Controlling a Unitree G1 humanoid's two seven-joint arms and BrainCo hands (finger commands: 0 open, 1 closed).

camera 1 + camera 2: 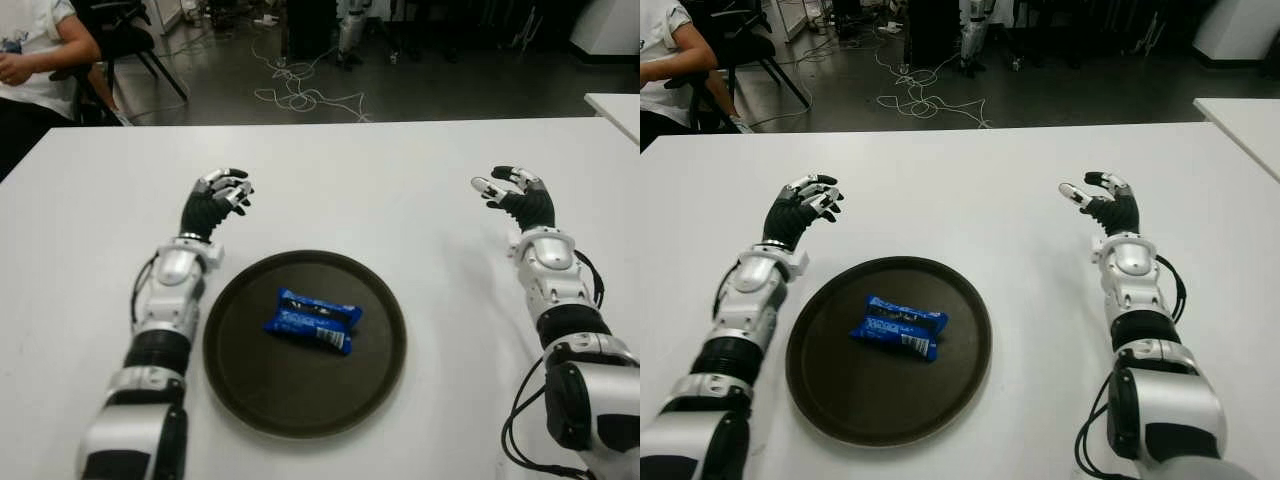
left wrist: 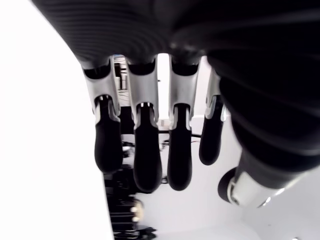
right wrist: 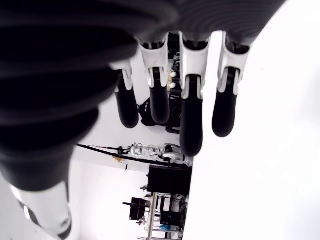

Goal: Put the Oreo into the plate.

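Observation:
A blue Oreo packet (image 1: 313, 320) lies inside the round dark plate (image 1: 250, 400), near its middle. My left hand (image 1: 222, 193) shows beyond the plate's far left rim, fingers relaxed and holding nothing; its fingers (image 2: 147, 155) hang loose in the left wrist view. My right hand (image 1: 512, 185) shows far to the right of the plate over the white table (image 1: 350, 190), also open and empty, with its fingers (image 3: 192, 120) spread in the right wrist view.
A person in a white shirt (image 1: 35, 55) sits by a chair past the table's far left corner. Cables (image 1: 300, 95) lie on the floor behind the table. Another white table's corner (image 1: 615, 105) shows at the far right.

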